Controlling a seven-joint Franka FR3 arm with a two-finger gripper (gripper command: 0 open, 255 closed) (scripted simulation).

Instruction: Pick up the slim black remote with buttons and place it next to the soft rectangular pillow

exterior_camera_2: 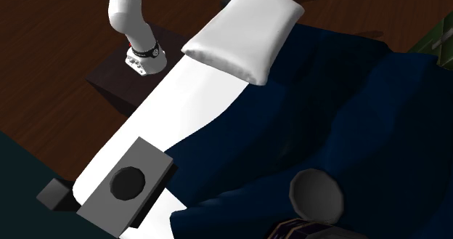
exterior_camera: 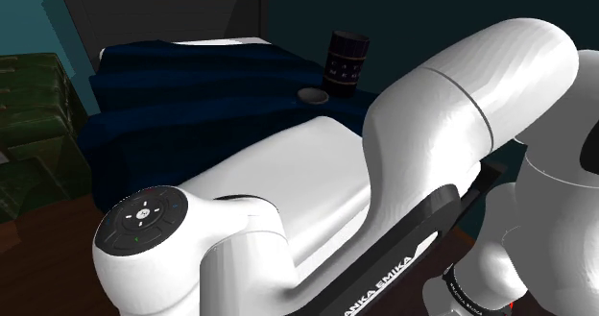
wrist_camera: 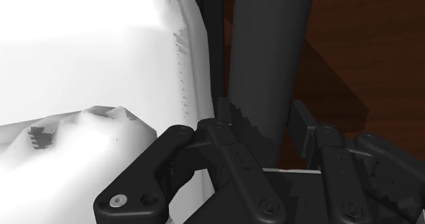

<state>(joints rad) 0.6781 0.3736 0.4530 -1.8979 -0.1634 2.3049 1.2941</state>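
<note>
Remote (wrist_camera: pixel 265 59), slim and dark, is sitting pinched between the fingers (wrist_camera: pixel 304 124), white bedding (wrist_camera: pixel 88 45) crowding close alongside and brown floor (wrist_camera: pixel 381 39) showing behind.

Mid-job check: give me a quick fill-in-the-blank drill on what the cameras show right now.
1. The gripper has its jaws ____ on the remote.
2. The pillow is ____ in colour.
3. The blanket is dark ____.
4. The grey box carries a round ____ disc.

Missing words: shut; white; blue; black.
</note>
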